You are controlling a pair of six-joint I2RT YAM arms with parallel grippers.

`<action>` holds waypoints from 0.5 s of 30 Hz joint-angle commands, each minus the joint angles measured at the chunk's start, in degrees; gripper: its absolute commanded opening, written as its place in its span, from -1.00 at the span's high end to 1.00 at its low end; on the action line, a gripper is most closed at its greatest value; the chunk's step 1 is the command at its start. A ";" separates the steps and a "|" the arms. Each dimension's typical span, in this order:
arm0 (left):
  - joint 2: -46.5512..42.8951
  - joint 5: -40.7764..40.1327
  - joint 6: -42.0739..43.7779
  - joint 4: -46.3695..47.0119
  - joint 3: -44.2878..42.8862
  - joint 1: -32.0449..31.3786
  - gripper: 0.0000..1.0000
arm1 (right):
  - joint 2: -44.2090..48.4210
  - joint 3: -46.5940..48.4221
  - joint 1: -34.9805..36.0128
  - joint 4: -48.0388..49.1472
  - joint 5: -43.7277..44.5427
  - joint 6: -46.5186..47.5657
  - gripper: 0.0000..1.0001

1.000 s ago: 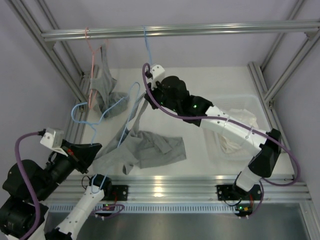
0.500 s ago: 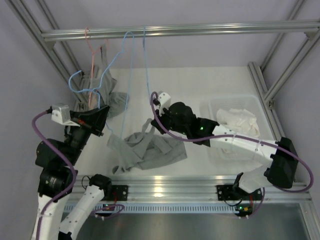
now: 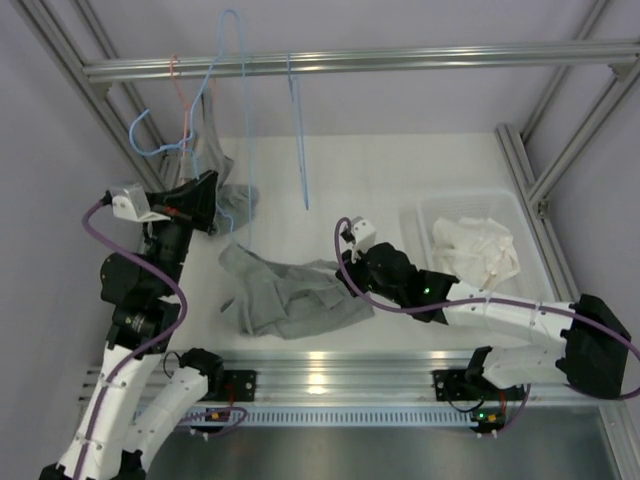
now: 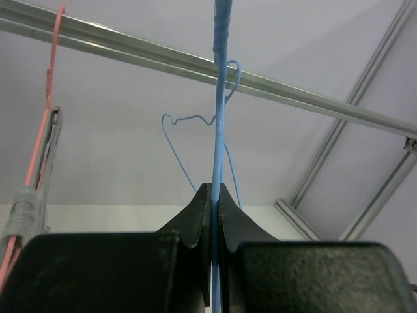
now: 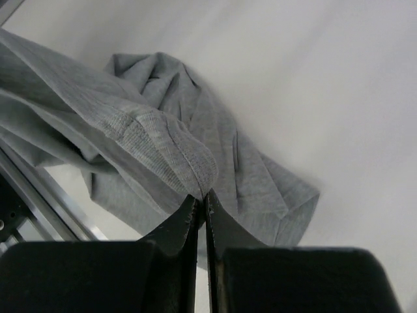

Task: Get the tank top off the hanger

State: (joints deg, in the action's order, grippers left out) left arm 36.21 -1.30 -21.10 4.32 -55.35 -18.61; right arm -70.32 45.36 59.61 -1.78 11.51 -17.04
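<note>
Desk (image 3: 400,170) carries the tank top (image 3: 290,305) in a heap near the front edge, long axis roughly left-right, strap end unclear. One end still looks caught on the hanger (image 4: 220,78), which stands upright, clamped in the left pincer (image 4: 215,195). Right pincer (image 5: 201,199) pinches a hem; next, I'd say: release it.

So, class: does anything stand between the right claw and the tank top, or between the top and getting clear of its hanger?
Only the hanger's lower end, still caught in the top's left end. The right claw is shut on a fold of the tank top, which lies on the table; the blue hanger, pinched in the left claw, isn't free of it yet.
</note>
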 commanded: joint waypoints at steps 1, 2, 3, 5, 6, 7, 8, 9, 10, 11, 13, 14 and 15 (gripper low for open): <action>-3.68 -3.17 0.45 15.69 7.25 -0.20 1.00 | 3.00 -2.46 0.33 7.84 -0.51 -4.14 1.00; -5.34 -4.57 0.54 18.77 9.45 -0.20 1.00 | 3.00 -3.00 0.33 8.98 -2.61 -4.67 1.00; -5.70 -5.37 0.54 23.06 12.26 -0.20 1.00 | 2.91 -3.52 0.41 8.90 -2.72 -5.11 1.00; -4.40 -5.82 1.06 22.68 11.50 -0.11 1.00 | 2.56 -4.93 0.59 7.94 -0.71 -5.55 1.00; -3.17 -5.91 1.24 20.23 9.67 -0.20 1.00 | 2.30 -5.46 0.68 6.28 3.48 -5.81 1.00; -0.46 -5.82 1.41 13.77 5.30 -0.20 1.00 | 2.21 -6.51 0.42 5.48 4.91 -5.90 1.00; 0.52 -5.64 1.50 10.40 3.08 -0.20 1.00 | 2.12 -7.13 0.41 5.21 5.71 -5.90 1.00; 1.49 -4.34 1.59 8.19 1.67 -0.11 1.00 | 1.95 -7.48 0.50 5.21 5.81 -5.81 1.00; 1.85 -3.80 1.24 3.73 0.69 -0.11 1.00 | 1.60 -7.83 0.42 5.21 5.89 -6.08 1.00; 1.85 -3.71 0.02 0.90 -0.97 -0.11 1.00 | 1.51 -7.83 0.41 5.21 6.24 -6.34 1.00; 0.54 -3.53 -1.39 -8.99 -2.47 -0.11 1.00 | 1.07 -7.83 0.42 5.21 8.00 -6.43 1.00; -0.34 -3.53 -1.66 -11.85 -3.44 -0.20 1.00 | 0.98 -7.83 0.41 5.21 8.96 -6.34 1.00; -1.30 -3.62 -2.01 -14.66 -3.88 -0.20 1.00 | 0.54 -7.92 0.41 5.21 9.23 -6.25 1.00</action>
State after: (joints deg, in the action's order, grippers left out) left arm 37.87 -5.39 -21.39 1.54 -55.70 -18.61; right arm -69.12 37.17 59.64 0.75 16.84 -22.37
